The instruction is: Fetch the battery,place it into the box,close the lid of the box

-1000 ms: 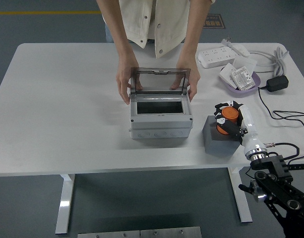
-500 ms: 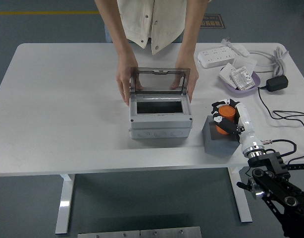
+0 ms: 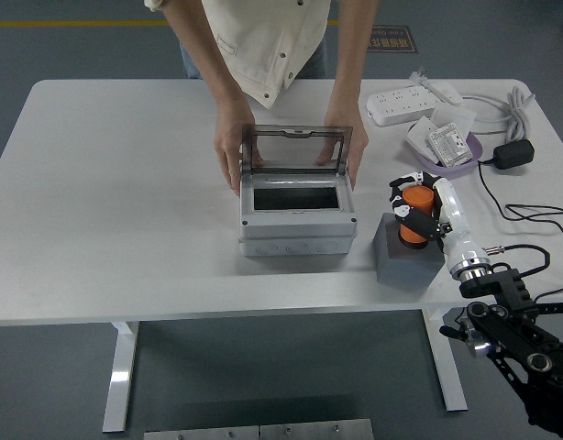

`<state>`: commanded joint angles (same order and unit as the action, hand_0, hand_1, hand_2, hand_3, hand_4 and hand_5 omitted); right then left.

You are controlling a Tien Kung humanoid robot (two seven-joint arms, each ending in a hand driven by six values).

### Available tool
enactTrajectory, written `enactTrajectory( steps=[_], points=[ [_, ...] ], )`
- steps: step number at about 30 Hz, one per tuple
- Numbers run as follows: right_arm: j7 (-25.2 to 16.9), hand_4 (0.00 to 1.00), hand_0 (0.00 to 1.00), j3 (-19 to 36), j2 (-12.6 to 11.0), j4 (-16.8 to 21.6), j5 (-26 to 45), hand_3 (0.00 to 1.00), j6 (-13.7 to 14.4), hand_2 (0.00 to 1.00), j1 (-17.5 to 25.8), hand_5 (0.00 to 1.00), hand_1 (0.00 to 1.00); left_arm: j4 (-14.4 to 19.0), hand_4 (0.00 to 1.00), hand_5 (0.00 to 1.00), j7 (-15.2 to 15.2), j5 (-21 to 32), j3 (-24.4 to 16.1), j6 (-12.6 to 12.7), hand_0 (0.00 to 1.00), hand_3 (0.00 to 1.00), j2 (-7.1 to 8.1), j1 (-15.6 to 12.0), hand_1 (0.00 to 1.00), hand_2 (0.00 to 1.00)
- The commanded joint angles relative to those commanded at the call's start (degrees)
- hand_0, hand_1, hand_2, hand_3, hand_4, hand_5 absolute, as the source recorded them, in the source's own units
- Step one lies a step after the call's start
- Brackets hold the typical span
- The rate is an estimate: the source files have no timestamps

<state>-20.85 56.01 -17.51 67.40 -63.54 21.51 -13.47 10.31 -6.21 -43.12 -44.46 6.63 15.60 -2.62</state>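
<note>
We note a white forearm shell on the right arm [image 3: 454, 229], a silver wrist ring, black jointed links and thin black cabling. Right hand [image 3: 412, 209]: black-and-white fingers. The person [image 3: 263, 41] wears a cream buttoned garment.

White table [image 3: 116, 211] on white legs [image 3: 121, 376], grey floor [image 3: 43, 50], yellow floor line [image 3: 80, 24]

- The battery [image 3: 413, 223], an orange cylinder, stands upright over the grey block [image 3: 405, 258] at the box's three o'clock, wrapped in the right hand [image 3: 419, 213].
- The box [image 3: 298, 216] sits mid-table, grey, its cavity dark.
- Its clear lid [image 3: 296, 149] stands raised at twelve o'clock.
</note>
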Motion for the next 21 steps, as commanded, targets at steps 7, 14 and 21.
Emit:
enactTrajectory(
  steps=[7,14,21],
  points=[
    [2.23,0.002,0.264,-0.50,-1.49,1.37,-3.65,0.243,0.05,0.204,-2.76,0.002,0.209,0.00,0.638,0.382,-0.01,-0.44,-0.44,0.07,0.650,0.610,0.10,0.08,0.717,0.636],
    [8.17,0.002,0.115,-1.01,-3.65,3.94,-10.80,0.233,-1.59,0.225,-6.31,0.002,0.196,0.00,0.641,0.389,-0.20,-0.83,-0.88,0.07,0.650,0.610,0.14,0.17,0.717,0.637],
    [16.83,0.002,0.086,-3.73,-4.60,5.17,-23.86,0.229,-6.02,0.230,-11.50,0.002,0.168,0.00,0.642,0.391,-0.46,-1.18,-1.31,0.00,0.650,0.609,0.22,0.29,0.717,0.639]
  ],
)
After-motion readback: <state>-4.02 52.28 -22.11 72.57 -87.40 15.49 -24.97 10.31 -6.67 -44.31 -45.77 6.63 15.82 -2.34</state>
